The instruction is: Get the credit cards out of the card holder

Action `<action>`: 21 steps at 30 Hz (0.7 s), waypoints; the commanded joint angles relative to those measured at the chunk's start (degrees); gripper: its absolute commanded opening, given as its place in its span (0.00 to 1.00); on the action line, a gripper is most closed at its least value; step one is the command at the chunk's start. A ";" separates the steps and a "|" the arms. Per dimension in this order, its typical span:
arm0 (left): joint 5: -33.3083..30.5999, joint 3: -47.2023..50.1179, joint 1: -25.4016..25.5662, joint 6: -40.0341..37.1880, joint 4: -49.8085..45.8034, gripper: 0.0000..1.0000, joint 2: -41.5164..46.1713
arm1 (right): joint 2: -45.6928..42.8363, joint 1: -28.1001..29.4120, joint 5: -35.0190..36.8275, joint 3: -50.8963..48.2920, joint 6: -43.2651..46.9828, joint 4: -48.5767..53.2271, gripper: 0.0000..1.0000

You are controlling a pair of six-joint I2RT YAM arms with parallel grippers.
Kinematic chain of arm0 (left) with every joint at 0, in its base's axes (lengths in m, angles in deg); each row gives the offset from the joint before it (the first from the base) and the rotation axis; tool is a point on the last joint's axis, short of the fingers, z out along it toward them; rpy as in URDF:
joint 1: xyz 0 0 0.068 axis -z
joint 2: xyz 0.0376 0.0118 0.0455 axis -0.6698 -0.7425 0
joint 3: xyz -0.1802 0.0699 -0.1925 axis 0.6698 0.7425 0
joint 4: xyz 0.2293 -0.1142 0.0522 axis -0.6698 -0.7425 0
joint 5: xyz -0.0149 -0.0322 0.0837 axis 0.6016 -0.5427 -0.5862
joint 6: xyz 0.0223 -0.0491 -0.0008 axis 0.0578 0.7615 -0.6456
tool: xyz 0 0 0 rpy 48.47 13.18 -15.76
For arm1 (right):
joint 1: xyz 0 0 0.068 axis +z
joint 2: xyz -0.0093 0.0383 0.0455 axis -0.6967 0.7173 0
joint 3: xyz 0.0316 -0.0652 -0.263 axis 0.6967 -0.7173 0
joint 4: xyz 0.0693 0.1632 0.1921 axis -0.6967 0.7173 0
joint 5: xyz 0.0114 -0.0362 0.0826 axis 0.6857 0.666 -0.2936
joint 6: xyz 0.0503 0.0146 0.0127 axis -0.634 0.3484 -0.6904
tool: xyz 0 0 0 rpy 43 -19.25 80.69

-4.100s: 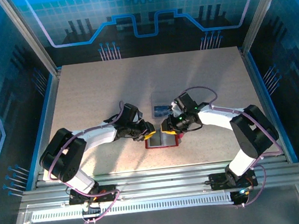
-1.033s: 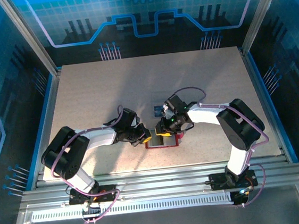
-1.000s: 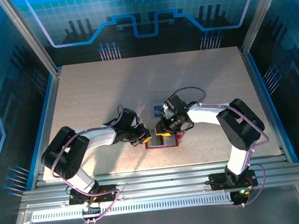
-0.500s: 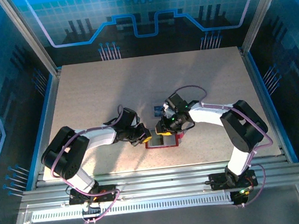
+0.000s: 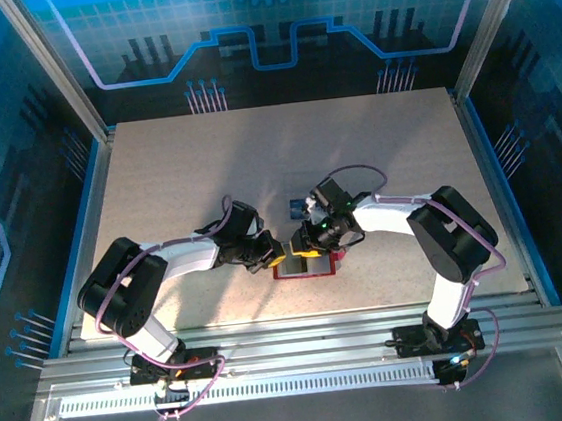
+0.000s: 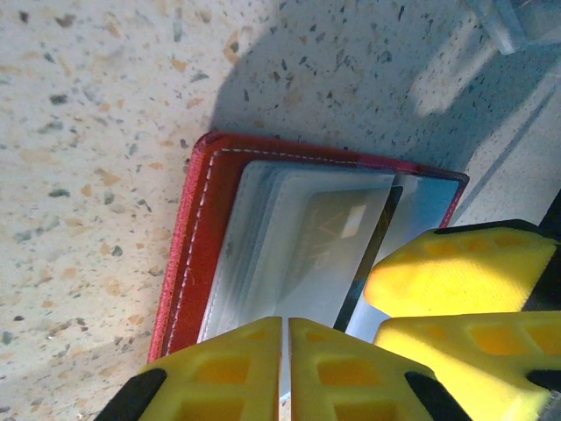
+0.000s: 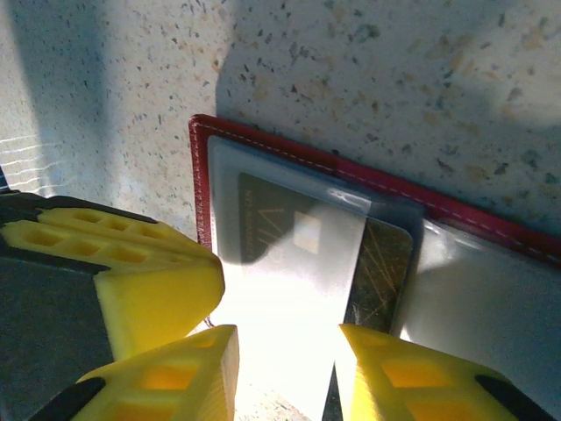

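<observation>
The red card holder (image 5: 307, 269) lies open near the table's front edge, its rim (image 6: 197, 237) and clear pockets showing. My left gripper (image 6: 286, 368) is shut, its tips resting on the holder's near pocket edge. My right gripper (image 7: 285, 377) reaches in from the other side, and its fingers (image 6: 456, 272) are part open over a clear pocket. A dark card (image 7: 386, 263) sticks partly out of that pocket. In the top view the left gripper (image 5: 274, 258) and right gripper (image 5: 303, 246) meet over the holder.
One blue card (image 5: 296, 207) lies in a clear plastic box on the speckled table just behind the holder. Blue-lit walls and metal posts frame the table, and a rail runs along the front edge by the arm bases.
Four seconds back the grippers stood slightly farther apart over the holder, and the right one has since moved in to the left. Over the last second only the right elbow shifts a little.
</observation>
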 commanded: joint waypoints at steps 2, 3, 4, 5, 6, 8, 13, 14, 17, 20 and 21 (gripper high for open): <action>-0.44 -0.28 -0.59 -1.05 -0.74 0.11 -0.44 | 0.01 0.35 1.03 -1.15 -0.02 0.95 0.36; -0.43 -0.27 -0.55 -0.98 -0.71 0.11 -0.53 | -0.09 0.45 1.25 -1.24 0.03 1.23 0.36; -0.50 -0.16 -0.59 -0.98 -0.62 0.11 -0.48 | -0.26 0.48 1.42 -1.33 0.07 1.42 0.36; -0.48 -0.16 -0.55 -0.98 -0.50 0.11 -0.51 | -0.39 0.43 1.58 -1.33 0.14 1.61 0.36; -0.39 -0.19 -0.56 -0.98 -0.53 0.11 -0.48 | -0.59 0.48 1.70 -1.33 0.18 1.77 0.36; -0.34 -0.11 -0.59 -0.89 -0.51 0.11 -0.36 | -0.75 0.43 1.91 -1.35 0.24 2.01 0.36; -0.34 -0.37 -0.58 -0.81 -0.66 0.12 -0.22 | -1.32 0.43 2.35 -1.15 0.42 2.60 0.36; -0.34 -0.50 -0.56 -0.89 -0.75 0.11 -0.20 | -1.45 0.43 2.34 -1.12 0.43 2.58 0.36; -0.32 -1.12 -0.55 -1.11 -1.43 0.11 0.09 | -2.04 0.43 2.40 -0.87 0.36 2.93 0.36; -0.34 -1.81 -0.55 -1.31 -2.25 0.12 0.63 | -3.16 0.43 2.37 -0.90 0.20 2.94 0.36; -0.43 -2.03 -0.59 -1.40 -2.61 0.12 0.79 | -3.49 0.48 2.32 -0.89 0.20 2.94 0.36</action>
